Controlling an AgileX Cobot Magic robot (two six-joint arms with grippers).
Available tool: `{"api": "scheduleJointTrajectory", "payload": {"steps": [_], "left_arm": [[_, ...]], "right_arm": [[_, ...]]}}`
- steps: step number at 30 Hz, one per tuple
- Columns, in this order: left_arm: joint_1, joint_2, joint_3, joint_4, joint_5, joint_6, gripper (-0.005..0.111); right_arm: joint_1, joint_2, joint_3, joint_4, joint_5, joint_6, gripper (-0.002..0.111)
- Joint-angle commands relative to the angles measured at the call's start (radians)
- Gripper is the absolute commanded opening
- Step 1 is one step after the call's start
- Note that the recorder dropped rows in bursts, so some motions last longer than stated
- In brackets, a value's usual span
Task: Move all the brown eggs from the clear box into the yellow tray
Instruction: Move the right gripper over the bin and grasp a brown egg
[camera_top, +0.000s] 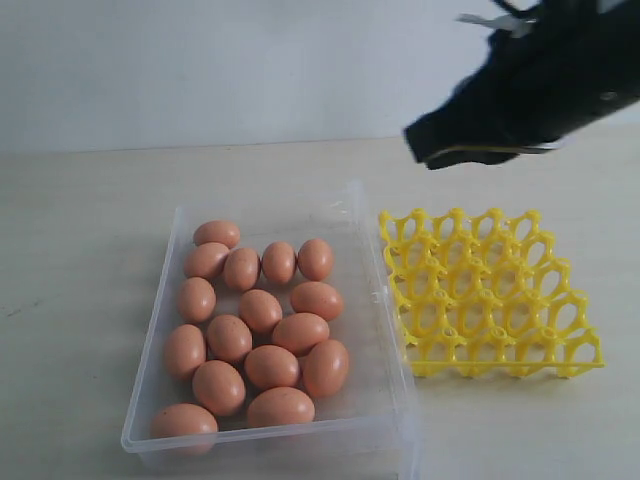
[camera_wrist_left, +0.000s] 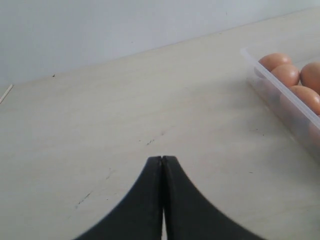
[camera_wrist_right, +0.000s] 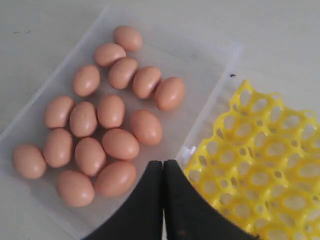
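Several brown eggs (camera_top: 260, 311) lie loose in the clear box (camera_top: 163, 300) left of centre. The yellow tray (camera_top: 487, 292) sits right beside the box with all its cups vacant. High above the tray's far edge hangs my right gripper (camera_top: 420, 145), shut and holding nothing. The right wrist view looks down past that gripper (camera_wrist_right: 163, 162) onto the eggs (camera_wrist_right: 146, 127), the box (camera_wrist_right: 210, 107) and the tray (camera_wrist_right: 270, 165). My left gripper (camera_wrist_left: 162, 158) is shut over bare table; the box wall (camera_wrist_left: 280, 97) and some eggs (camera_wrist_left: 285, 75) show at the side. It is out of the exterior view.
The pale wooden table (camera_top: 80, 230) runs back to a plain white wall (camera_top: 200, 60). Bare table surrounds the box and tray on every side.
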Motion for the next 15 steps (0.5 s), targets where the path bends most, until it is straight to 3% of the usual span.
{"api": "scheduleJointTrajectory", "payload": {"steps": [1,5,8,13,15], "left_arm": [[-0.003,-0.006,-0.004,-0.004,-0.007,0.0,0.0],[-0.003,-0.006,-0.004,-0.004,-0.007,0.0,0.0],[-0.003,-0.006,-0.004,-0.004,-0.007,0.0,0.0],[-0.003,-0.006,-0.004,-0.004,-0.007,0.0,0.0],[-0.003,-0.006,-0.004,-0.004,-0.007,0.0,0.0]], "right_arm": [[0.067,0.196,-0.154,-0.101,-0.009,0.172,0.0],[0.084,0.351,-0.282,-0.072,0.043,0.225,0.009],[0.084,0.448,-0.359,0.015,0.05,0.277,0.023],[0.084,0.587,-0.467,0.028,0.062,0.354,0.055],[0.084,0.637,-0.516,0.009,0.108,0.363,0.06]]}}
